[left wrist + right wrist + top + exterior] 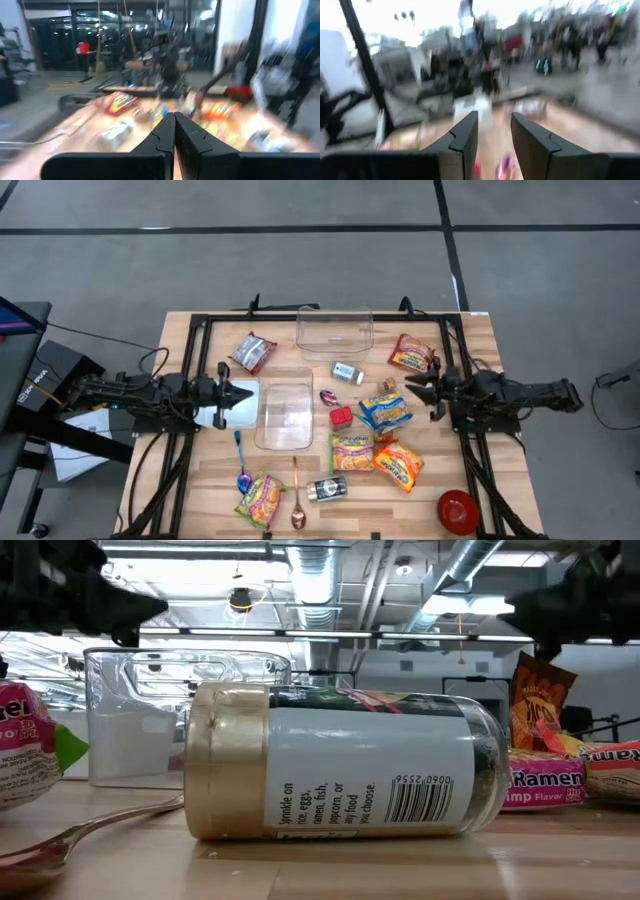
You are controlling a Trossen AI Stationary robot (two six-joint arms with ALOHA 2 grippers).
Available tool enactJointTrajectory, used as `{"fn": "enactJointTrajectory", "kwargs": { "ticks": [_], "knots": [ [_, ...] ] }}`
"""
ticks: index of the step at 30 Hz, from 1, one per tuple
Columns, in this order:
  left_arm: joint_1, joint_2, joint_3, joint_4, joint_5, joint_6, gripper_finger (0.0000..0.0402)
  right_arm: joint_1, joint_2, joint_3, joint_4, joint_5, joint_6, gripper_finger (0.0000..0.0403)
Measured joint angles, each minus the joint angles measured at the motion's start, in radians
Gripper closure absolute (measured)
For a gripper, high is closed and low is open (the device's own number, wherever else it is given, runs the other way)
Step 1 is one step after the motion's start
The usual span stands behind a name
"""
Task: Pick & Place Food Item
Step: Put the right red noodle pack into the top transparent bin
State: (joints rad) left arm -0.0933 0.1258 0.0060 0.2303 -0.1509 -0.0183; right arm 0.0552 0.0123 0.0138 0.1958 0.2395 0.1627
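Observation:
Several food items lie on the wooden table: ramen packets [385, 411] [398, 463] [352, 452], snack bags [252, 351] [411, 353] [260, 499], a small jar [347, 372] and a gold-lidded seasoning jar [327, 489] on its side, which is large in the low view [340, 762]. A clear container [335, 330] stands at the far middle and another stands at the centre. My left gripper [250, 392] hovers left of the centre container, shut and empty [174, 127]. My right gripper [412, 385] hovers right of the ramen packets, open and empty [495, 127].
A red bowl [457, 510] sits at the near right corner. A copper spoon [297, 495] and a blue spoon [241, 465] lie near the front edge. A small red item [341, 417] and a purple item [327, 396] lie at the centre. A black frame [200, 325] edges the table.

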Motion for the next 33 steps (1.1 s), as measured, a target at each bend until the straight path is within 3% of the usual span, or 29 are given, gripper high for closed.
{"fn": "enactJointTrajectory", "kwargs": {
  "ticks": [6,10,14,16,19,21,27,33],
  "knots": [
    [0.000,0.033,0.000,0.379,0.010,0.044,0.0401,-0.029,0.000,0.000,0.330,0.057,0.006,0.0291],
    [0.000,0.065,0.000,0.675,0.097,0.120,0.0401,-0.045,0.000,0.002,0.553,0.050,-0.003,0.0291],
    [0.000,0.093,0.000,0.874,0.106,0.116,0.0401,-0.049,0.001,0.002,0.614,0.075,-0.094,0.0291],
    [0.000,0.098,0.000,0.910,0.106,0.085,0.0401,-0.052,0.000,0.003,0.632,0.116,-0.089,0.0291],
    [0.000,0.098,0.000,0.918,0.106,0.061,0.0401,-0.051,0.000,0.003,0.634,0.224,0.073,0.0291],
    [0.000,0.098,0.000,0.914,0.105,0.060,0.0401,-0.052,0.000,0.003,0.649,0.262,0.095,0.0291],
    [0.000,0.098,0.000,0.921,0.061,0.072,0.0401,-0.051,0.000,0.004,0.652,0.201,0.065,0.0291],
    [0.000,0.102,0.045,0.906,0.001,0.221,0.0382,-0.051,0.001,0.031,0.648,0.102,-0.074,0.0291]
  ]
}}
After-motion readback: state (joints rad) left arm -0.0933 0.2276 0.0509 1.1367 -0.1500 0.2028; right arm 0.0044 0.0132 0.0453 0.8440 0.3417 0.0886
